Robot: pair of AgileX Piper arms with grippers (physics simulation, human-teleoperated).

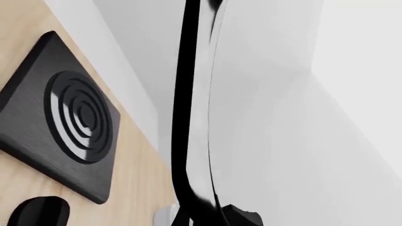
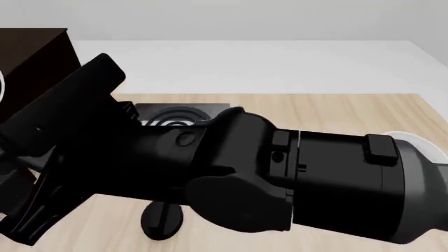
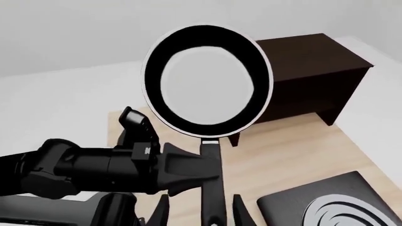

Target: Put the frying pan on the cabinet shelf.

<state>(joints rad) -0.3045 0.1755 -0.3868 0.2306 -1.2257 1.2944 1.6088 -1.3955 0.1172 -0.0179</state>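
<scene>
I am working in a rendered kitchen mock-up, not a real room. A pale wooden table (image 2: 336, 113) carries a black square stove plate (image 1: 60, 115) with silver concentric rings, and a dark brown cabinet (image 3: 311, 80) stands at the table's left side. A frying pan (image 3: 207, 80) with a glossy pale inside adds to the cooking theme. Around the table I see only flat, featureless pale grey floor and walls, with no windows, fittings or clutter. The surfaces are uniformly clean, which marks this as a simulator's scene laid out with kitchen props.
</scene>
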